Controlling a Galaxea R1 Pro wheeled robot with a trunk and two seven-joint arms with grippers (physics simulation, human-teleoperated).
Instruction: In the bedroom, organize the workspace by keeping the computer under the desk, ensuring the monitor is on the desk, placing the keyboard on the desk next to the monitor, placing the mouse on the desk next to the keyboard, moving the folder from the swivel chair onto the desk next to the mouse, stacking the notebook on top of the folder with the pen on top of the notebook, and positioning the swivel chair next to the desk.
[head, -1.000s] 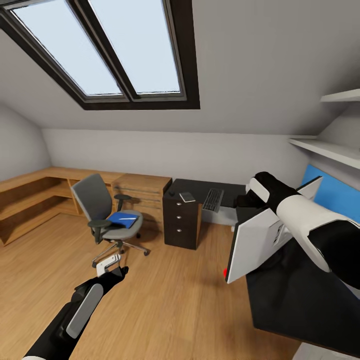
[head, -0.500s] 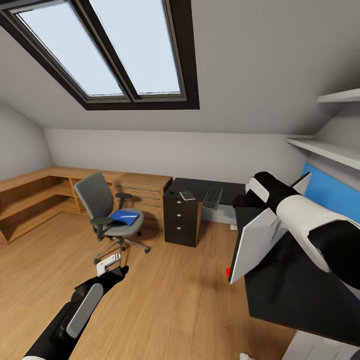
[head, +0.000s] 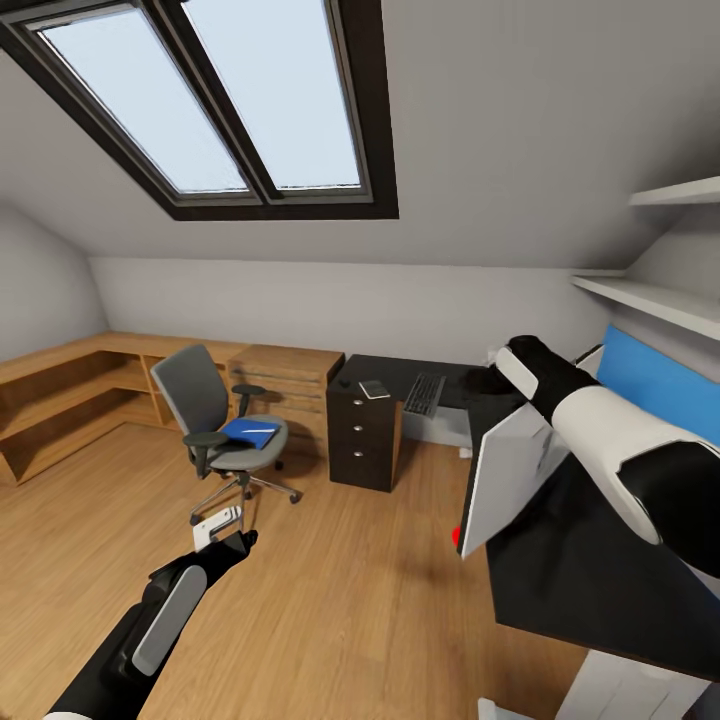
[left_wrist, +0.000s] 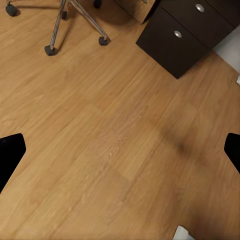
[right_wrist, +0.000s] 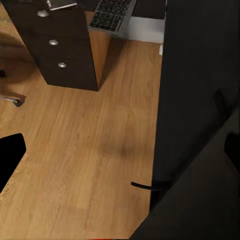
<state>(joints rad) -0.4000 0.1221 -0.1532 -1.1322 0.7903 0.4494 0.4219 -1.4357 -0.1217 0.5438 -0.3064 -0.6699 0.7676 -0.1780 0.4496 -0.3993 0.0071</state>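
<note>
Fingers of the right gripper (head: 497, 377) are spread wide near the monitor (head: 512, 472), holding nothing — the screen stands on the desk by itself, white back toward the camera, its lower corner with the red light out past the desk (head: 590, 590) edge, over the floor (head: 360, 600). In the right wrist view the monitor's black front (right_wrist: 200, 100) runs away from the fingertips (right_wrist: 10, 155), with the desk top dark below it. Beyond the right fingers, on the far arm of the desk, lies the keyboard (head: 424, 393), and just past it the small grey notebook (head: 375, 389) above the drawer unit (head: 363, 440); both show again in the right wrist view, keyboard (right_wrist: 112, 15) beside the drawers (right_wrist: 60, 45).

Left gripper (head: 222, 528) hangs low over bare floor, fingers spread wide — the left wrist view shows one black fingertip (left_wrist: 10, 155) at each side with wood (left_wrist: 120, 140) between and nothing held. Ahead of these fingers stands the chair (head: 215, 425), well apart from the desk, the blue folder (head: 247, 434) lying flat on its seat. A pale thin line rests on the folder; too small to tell what it is. The chair's chrome legs (left_wrist: 80, 20) and the drawer unit (left_wrist: 185, 35) lie beyond the left fingertips.
</note>
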